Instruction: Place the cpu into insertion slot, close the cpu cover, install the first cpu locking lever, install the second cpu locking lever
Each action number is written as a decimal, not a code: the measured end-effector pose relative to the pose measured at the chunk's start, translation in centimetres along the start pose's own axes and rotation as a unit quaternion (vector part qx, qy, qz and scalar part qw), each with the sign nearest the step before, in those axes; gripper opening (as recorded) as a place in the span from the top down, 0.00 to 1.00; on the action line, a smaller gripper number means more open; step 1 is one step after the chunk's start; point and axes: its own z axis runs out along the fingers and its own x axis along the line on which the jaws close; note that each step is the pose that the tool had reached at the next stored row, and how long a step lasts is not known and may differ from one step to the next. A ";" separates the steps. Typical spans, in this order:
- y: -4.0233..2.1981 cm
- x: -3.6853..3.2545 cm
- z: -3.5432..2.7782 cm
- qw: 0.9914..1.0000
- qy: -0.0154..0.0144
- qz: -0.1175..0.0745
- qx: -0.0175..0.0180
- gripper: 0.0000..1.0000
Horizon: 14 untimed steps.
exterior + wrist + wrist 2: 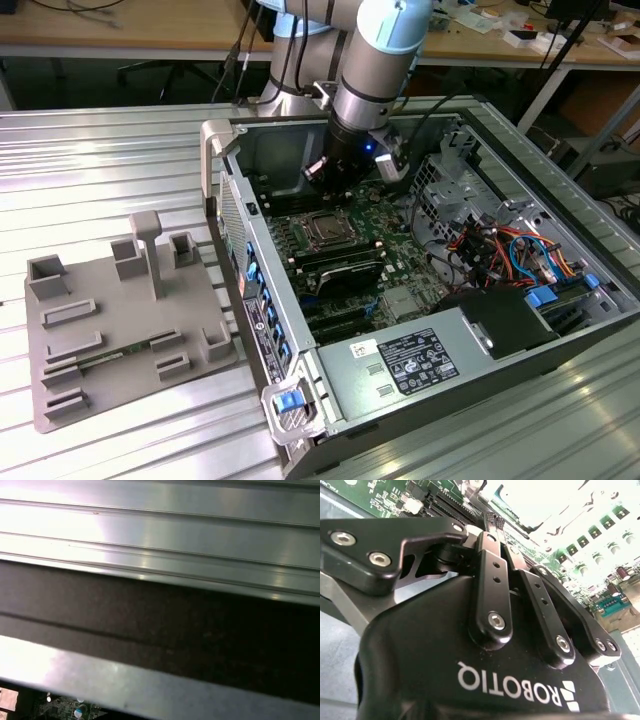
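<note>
A: We see the arm reaching down into the open computer case (pixel 420 300), its hand (pixel 492 522) low over the green board (pixel 400 225), near the back wall of the case.

B: Fingers? In the second wrist view we have the black fingers (pixel 490 570) drawn together to a narrow tip, nothing visible between them. We note them as closed on nothing we can make out.

A: Agreed. The slot (pixel 328 229) sits just beside the hand in the exterior view, toward that view's left and a little nearer the camera. The silver cover (pixel 330 217) lies around it; the square middle looks dark grey. We cannot tell whether the chip is seated in there.

B: Writing: white lettering on the hand's body, and a white label (pixel 415 362) on the grey power supply box (pixel 400 375); we leave both unread.

A: Surface: ribbed metal tabletop (pixel 110 160), with a grey holder tray (pixel 125 320) beside the case on the exterior view's left. Behind, wooden benches (pixel 130 30) with cables and clutter.

B: In the first wrist view, we note the ribbed metal (pixel 160 535) and a dark band across it.
</note>
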 end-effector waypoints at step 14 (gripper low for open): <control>-0.14 -0.39 0.38 1.000 0.001 -0.001 0.000 0.89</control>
